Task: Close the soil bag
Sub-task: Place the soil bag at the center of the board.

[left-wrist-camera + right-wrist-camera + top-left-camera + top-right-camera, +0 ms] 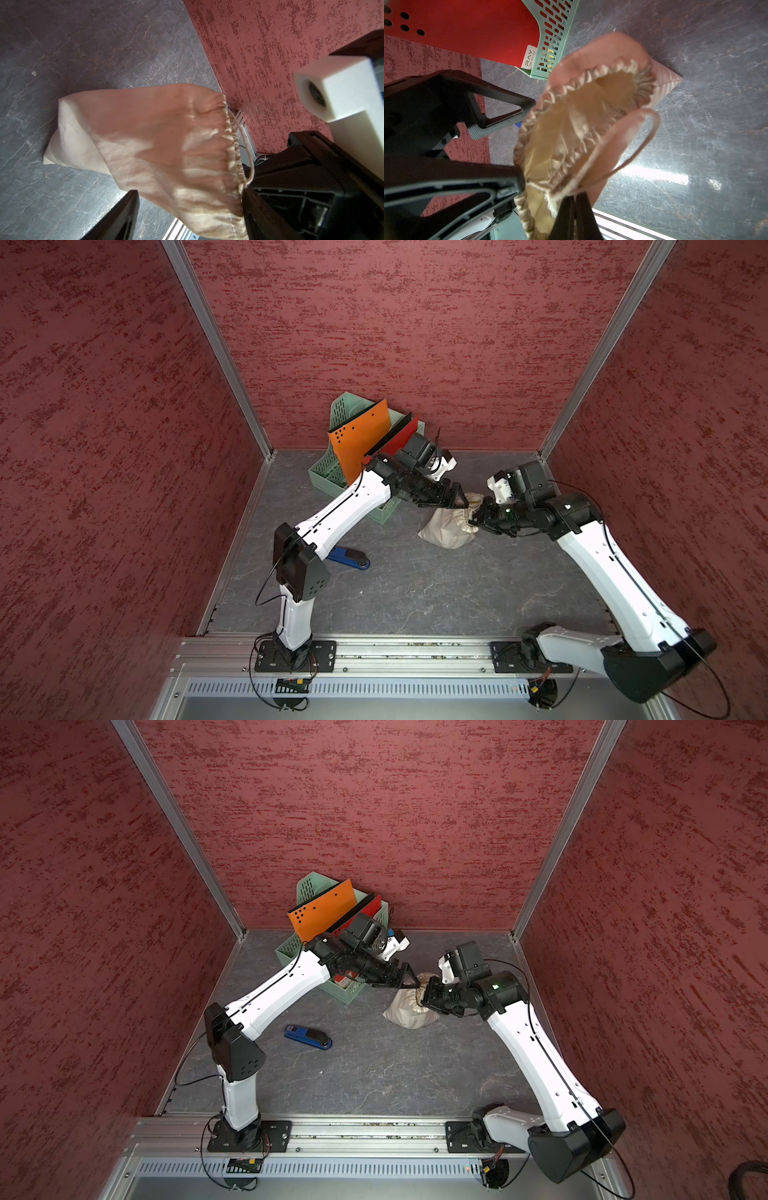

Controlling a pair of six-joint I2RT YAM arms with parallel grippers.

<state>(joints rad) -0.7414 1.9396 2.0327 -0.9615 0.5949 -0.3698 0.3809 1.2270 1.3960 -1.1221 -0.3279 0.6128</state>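
So the soil bag [446,529] sits just off the middle of the table [415,593] toward 2 o'clock, mouth gaping. The right gripper [475,521] is pinched tight on its rim from 3 o'clock, and the left gripper [461,498] straddles the neck wide open. If left grabs cloth, not the cord [652,133], pulling likely just tips the bag.

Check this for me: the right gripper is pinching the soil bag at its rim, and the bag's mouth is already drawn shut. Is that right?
Not quite. The right gripper is pinching the soil bag at its rim, but the mouth is not drawn shut: the right wrist view shows it gaping open, its gathered hem forming a wide ring.
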